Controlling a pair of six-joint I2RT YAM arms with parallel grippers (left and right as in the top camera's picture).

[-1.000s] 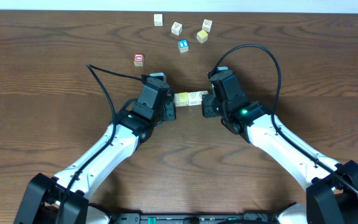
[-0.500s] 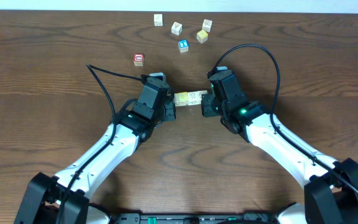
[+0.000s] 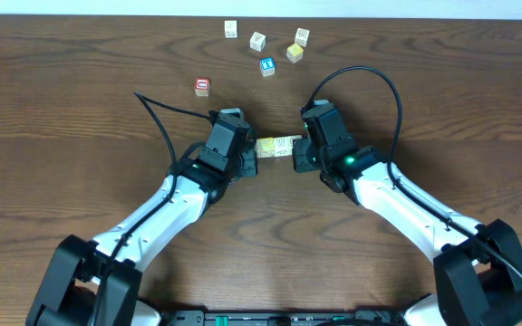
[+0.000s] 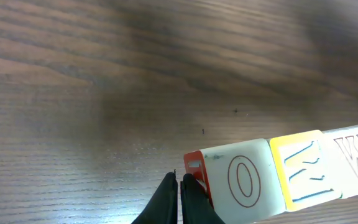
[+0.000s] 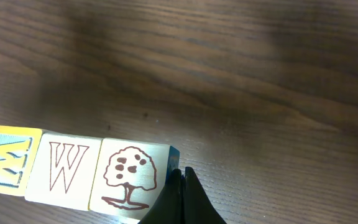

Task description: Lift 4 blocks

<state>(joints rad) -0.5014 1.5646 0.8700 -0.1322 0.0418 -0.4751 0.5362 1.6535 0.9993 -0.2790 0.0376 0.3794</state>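
Observation:
Four blocks form one straight row (image 3: 276, 145) between my two arms. From left to right they are a white O block (image 4: 241, 180), a pale yellow M block (image 4: 303, 168), a white W block (image 5: 67, 168) and a white tree block (image 5: 129, 177). My left gripper (image 4: 179, 180) is shut, and its fingertips press the red end face of the O block. At the other end my right gripper (image 5: 182, 174) is shut, pushing against the blue side of the tree block. The row is off the table.
Loose cubes lie at the far edge: three white ones (image 3: 231, 29) (image 3: 257, 41) (image 3: 302, 36), a yellow one (image 3: 294, 52) and a blue-faced one (image 3: 266, 66). A red-faced cube (image 3: 202, 86) sits left of them. Black cables arch over both arms.
Both arms have shifted a little, with their elbows drawn inward. The row between them has barely moved, and both grippers stay shut against its ends.

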